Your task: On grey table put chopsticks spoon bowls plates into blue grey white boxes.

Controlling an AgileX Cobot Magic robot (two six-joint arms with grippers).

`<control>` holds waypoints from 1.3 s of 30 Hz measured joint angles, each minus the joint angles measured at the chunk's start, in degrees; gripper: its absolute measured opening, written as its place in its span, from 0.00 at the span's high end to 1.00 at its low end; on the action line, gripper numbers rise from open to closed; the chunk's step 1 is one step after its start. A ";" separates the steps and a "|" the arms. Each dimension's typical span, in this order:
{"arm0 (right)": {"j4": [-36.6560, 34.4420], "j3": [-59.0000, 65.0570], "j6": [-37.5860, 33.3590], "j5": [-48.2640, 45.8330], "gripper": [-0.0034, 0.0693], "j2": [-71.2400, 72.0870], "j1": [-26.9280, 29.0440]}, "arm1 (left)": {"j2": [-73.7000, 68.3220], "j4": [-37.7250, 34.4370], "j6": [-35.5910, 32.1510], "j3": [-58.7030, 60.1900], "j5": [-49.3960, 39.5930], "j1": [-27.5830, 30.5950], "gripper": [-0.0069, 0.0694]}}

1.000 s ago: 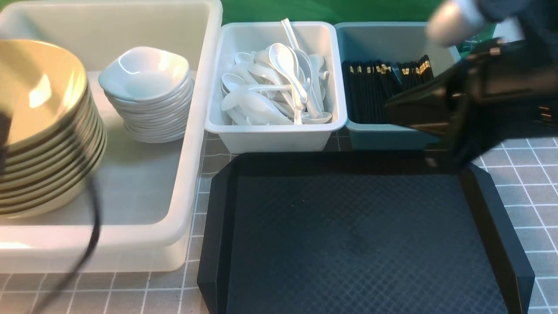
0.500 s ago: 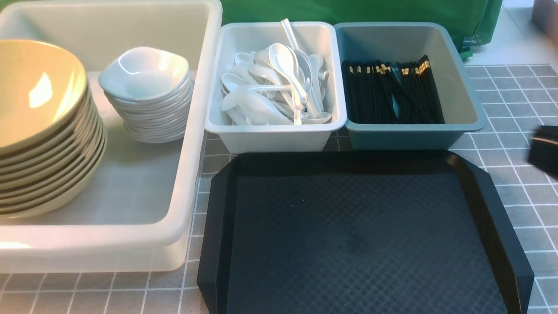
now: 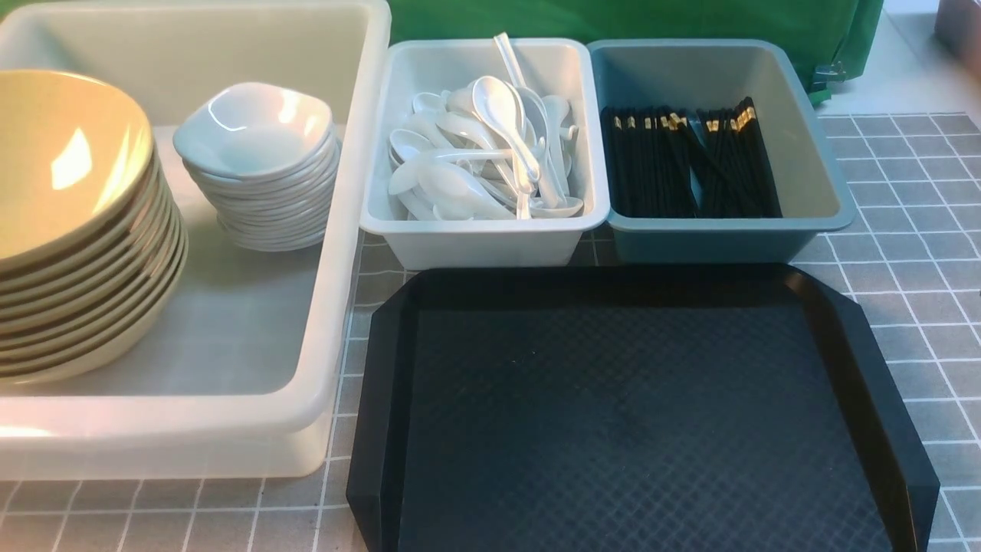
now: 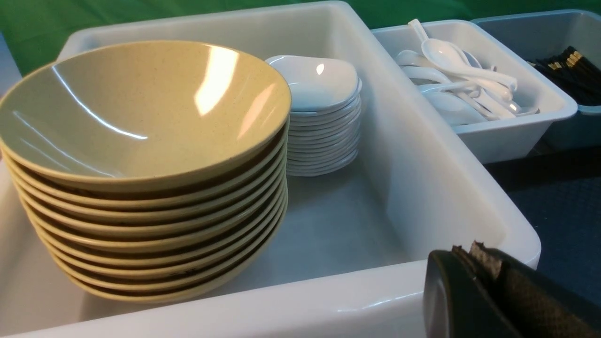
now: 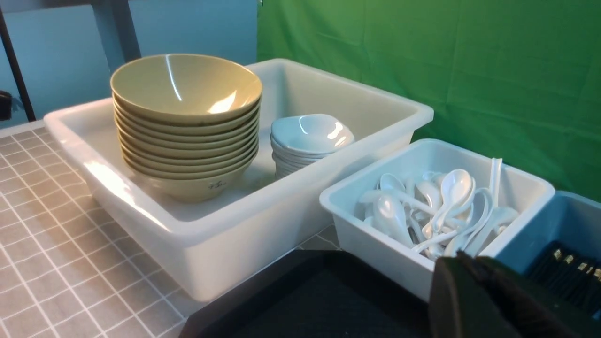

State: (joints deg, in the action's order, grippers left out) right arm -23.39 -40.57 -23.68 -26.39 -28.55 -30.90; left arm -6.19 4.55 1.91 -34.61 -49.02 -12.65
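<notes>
In the large white box point(image 3: 322, 322) on the left, a tall stack of yellowish bowls point(image 3: 69, 169) is being held at the left end, each bowl being nested in the next, with the stack being cut off by the edge of the front view. To the right of it, apart from it, a shorter stack of small white dishes point(image 3: 257, 138) is being held in the same box, the top one being tilted a little. Just beside this box, a smaller pale grey box point(image 3: 479, 247) is being filled by a loose heap of white spoons point(image 3: 498, 107), which are being crossed over one another; one handle is being raised above the far rim. Farther right, a blue-grey box point(image 3: 713, 241) is being lined with black chopsticks point(image 3: 651, 169) with gold bands, most being laid side by side and some being crossed over the others. In front of the two smaller boxes, a black tray point(image 3: 644, 414) is being supported by the grey gridded surface point(image 3: 931, 322), and nothing is being carried on its visible part. Behind the boxes, a green cloth point(image 3: 613, 19) is being hung. The left gripper point(image 4: 465, 251) is being kept shut, its tips being pressed together, with nothing being gripped. The right gripper point(image 5: 462, 258) is also being kept closed, with nothing seen being held.
</notes>
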 joint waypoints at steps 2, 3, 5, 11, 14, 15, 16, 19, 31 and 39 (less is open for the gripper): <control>0.00 0.00 0.00 0.00 0.89 0.00 0.00 | 0.07 0.00 0.05 0.00 0.00 0.00 0.92; 0.00 0.00 0.00 0.00 0.89 0.00 0.00 | 0.07 0.00 0.05 0.00 0.00 0.00 0.92; 0.00 0.00 0.00 -0.11 0.89 0.00 0.00 | 0.07 0.00 0.05 0.00 0.00 0.00 0.92; 0.00 1.08 0.27 2.69 0.87 0.59 0.00 | 0.07 0.00 0.09 0.00 -0.06 0.00 0.92; 0.56 4.01 2.84 4.71 0.88 3.53 0.62 | 0.07 0.00 0.23 0.00 -0.06 0.00 0.92; 1.59 6.23 4.74 6.55 0.88 5.69 1.76 | 0.07 0.00 0.23 0.00 -0.06 0.00 0.92; 3.12 8.43 7.06 8.34 0.89 7.69 3.19 | 0.07 0.00 0.23 0.00 -0.06 0.00 0.92; 10.61 15.98 15.50 13.21 0.91 13.88 9.44 | 0.07 0.00 0.23 0.00 -0.06 0.00 0.92; 23.94 41.69 29.24 15.80 0.91 28.94 29.81 | 0.09 0.00 0.23 0.00 -0.06 0.00 0.92; 31.54 42.20 34.23 8.23 0.91 29.19 29.92 | 0.09 0.00 0.23 0.00 -0.06 0.00 0.92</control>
State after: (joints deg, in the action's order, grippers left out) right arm 8.15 1.63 10.55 -18.15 0.64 -0.97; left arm -6.09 4.55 2.14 -34.61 -49.08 -12.65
